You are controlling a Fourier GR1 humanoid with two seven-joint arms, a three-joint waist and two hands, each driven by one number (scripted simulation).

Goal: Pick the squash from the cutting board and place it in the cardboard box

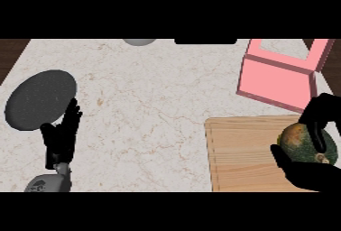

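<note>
The marble desk (153, 113) carries a wooden cutting board (243, 158) at four o'clock, with the pink box (273, 83) just beyond it at two o'clock, seemingly open to receive. A dark plate (40, 99) lies at nine o'clock. At the board's right edge is the squash (306, 144), the right hand (313, 173) curled round it, likely for lifting. The left hand (63, 135) rests open at eight o'clock.

Your left hand (63, 131) is low on the left side, with its fingers straight and pointing up. It is at rest above its grey forearm (52, 181). Your right hand (310, 175) is low at the right edge — fingers and thumb curled round the squash (304, 144).
</note>
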